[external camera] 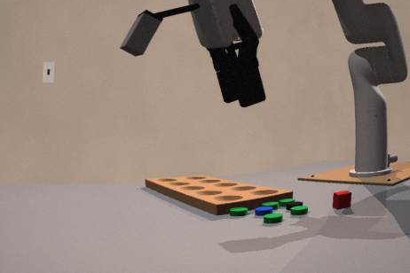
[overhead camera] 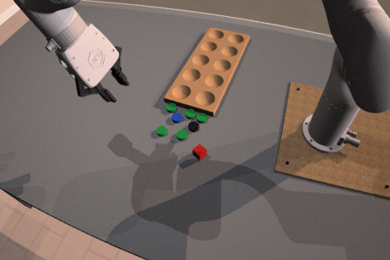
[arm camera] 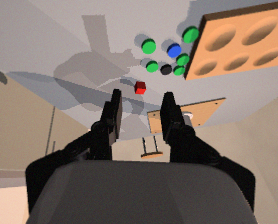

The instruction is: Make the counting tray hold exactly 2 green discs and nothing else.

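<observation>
The wooden counting tray [overhead camera: 207, 70] lies flat on the grey table, and every pocket I can see is empty. It also shows in the side view [external camera: 217, 193] and the wrist view [arm camera: 235, 42]. Several green discs lie loose just in front of its near end, among them one [overhead camera: 171, 107] close to the tray edge and one [overhead camera: 161, 131] farthest left. A blue disc [overhead camera: 177, 117] and a black disc [overhead camera: 193, 126] lie among them. My gripper [overhead camera: 115, 88] hangs high above the table, left of the discs, half open and empty; it also shows in the side view [external camera: 241, 97] and the wrist view [arm camera: 142, 102].
A small red cube [overhead camera: 199, 152] sits on the table in front of the discs. The arm's base stands on a wooden plate [overhead camera: 338, 142] at the right. The table's curved edge runs along the front left.
</observation>
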Motion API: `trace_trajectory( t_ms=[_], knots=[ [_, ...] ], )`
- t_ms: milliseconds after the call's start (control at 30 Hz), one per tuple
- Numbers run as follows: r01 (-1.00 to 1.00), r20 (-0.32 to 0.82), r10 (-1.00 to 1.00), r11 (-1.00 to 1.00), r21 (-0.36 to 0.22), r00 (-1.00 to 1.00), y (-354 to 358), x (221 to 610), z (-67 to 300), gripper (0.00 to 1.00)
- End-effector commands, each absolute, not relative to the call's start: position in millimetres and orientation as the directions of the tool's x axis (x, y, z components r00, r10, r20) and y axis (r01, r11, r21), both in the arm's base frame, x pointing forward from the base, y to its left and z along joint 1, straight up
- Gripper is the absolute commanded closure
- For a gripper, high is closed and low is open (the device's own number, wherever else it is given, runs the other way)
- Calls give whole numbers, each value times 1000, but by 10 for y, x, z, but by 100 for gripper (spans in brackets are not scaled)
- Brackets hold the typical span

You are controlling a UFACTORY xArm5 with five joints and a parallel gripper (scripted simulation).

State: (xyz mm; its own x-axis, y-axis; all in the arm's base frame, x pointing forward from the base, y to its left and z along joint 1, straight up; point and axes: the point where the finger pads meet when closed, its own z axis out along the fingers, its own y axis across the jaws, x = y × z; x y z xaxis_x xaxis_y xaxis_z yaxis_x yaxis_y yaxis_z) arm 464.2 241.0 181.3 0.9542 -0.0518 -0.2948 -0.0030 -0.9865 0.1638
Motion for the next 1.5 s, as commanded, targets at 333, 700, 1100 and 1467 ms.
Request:
trace_trajectory(
  t_ms=[333,700,1100,1467],
  knots=[
    [364,-140,358,-931,14,923,2216,4374,1505,53],
    [630,-15,630,-777,-3,777,1989,4002,1224,53],
    [652,-3,652,-759,-1,759,1966,3966,1114,53],
    [652,-3,652,-759,-1,759,1954,3959,213,53]
  ],
)
